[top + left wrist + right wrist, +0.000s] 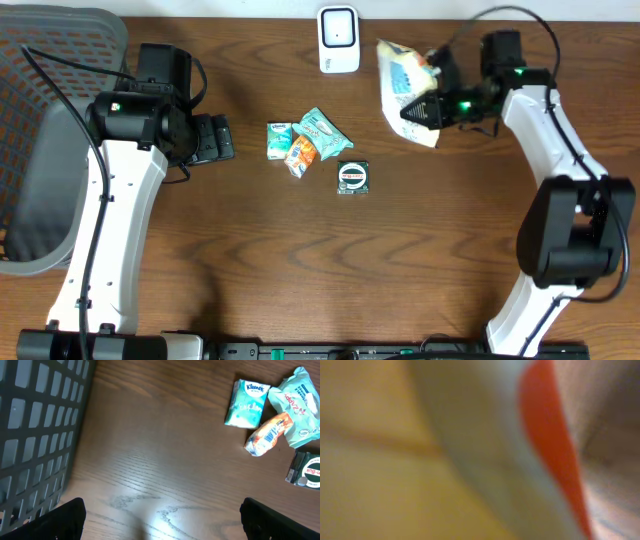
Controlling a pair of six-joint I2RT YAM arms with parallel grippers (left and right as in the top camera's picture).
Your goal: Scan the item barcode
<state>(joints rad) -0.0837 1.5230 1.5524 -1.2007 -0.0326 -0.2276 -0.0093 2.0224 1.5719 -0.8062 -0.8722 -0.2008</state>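
A white bag with pale blue print (403, 78) lies near the table's far edge, just right of the white barcode scanner (338, 40). My right gripper (421, 111) is shut on the bag's lower right end. In the right wrist view the bag (470, 460) fills the frame as a blur of yellow, white and red, and the fingers do not show. My left gripper (213, 138) is open over bare wood at the left. In the left wrist view its black fingertips (65, 520) stand far apart with nothing between them.
A grey mesh basket (40, 150) stands at the left edge. Mid-table lie a Kleenex pack (279, 140), an orange packet (301, 155), a teal packet (325, 130) and a small black box (353, 177). The same things show at the upper right of the left wrist view.
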